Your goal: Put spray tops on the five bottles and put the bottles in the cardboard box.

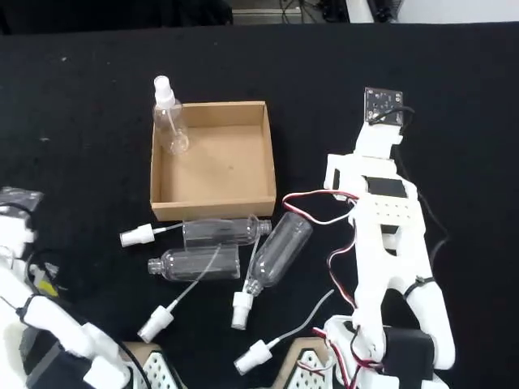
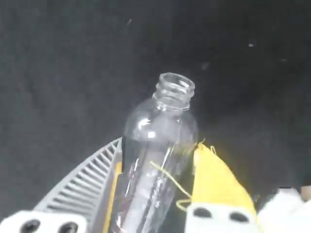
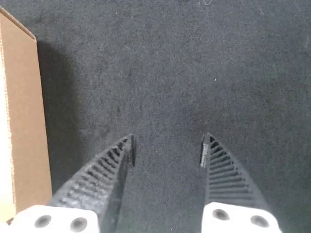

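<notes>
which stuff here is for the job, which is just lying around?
Job: cardboard box; capped bottle standing in it; three loose bottles beside it; uncapped bottle in left claw; spray tops.
Lying about: black cloth; arm cables.

Work surface: table point(image 1: 73, 89) covered in matte black cloth with faint lint specks. Beyond its far edge are dark cables point(image 1: 312, 10) and a white panel point(image 1: 458, 10).
</notes>
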{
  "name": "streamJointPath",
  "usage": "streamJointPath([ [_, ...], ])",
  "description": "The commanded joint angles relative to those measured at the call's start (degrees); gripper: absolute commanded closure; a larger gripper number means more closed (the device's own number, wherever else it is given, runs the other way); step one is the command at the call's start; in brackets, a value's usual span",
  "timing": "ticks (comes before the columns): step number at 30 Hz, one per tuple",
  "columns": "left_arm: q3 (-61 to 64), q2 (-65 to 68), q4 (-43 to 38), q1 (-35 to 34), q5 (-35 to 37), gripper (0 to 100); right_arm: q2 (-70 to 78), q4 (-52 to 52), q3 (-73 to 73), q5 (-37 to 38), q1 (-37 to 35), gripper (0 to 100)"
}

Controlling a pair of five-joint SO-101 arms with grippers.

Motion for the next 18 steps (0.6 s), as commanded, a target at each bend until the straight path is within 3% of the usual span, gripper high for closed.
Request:
streamJointPath([
  [1,-3.0,-0.4,0.4,-1.7,2.0,78,-2.4,-1.6,-2.2,0.0,0.9,80.0],
  [5,-3.0,-0.4,0.7,-1.8,2.0,66,-2.4,-1.6,-2.2,0.0,0.9,80.0],
  [8,-3.6,-0.4,0.1,-0.7,-0.1,65,-2.4,-1.6,-2.2,-0.1,0.9,80.0],
  [13,-4.3,0.1,-0.1,0.7,-10.6,65,-2.4,-1.6,-2.2,-0.2,0.9,80.0],
  [18,0.0,0.1,-12.9,-1.5,-17.8,65,-2.4,-1.6,-2.2,-0.2,1.0,80.0],
])
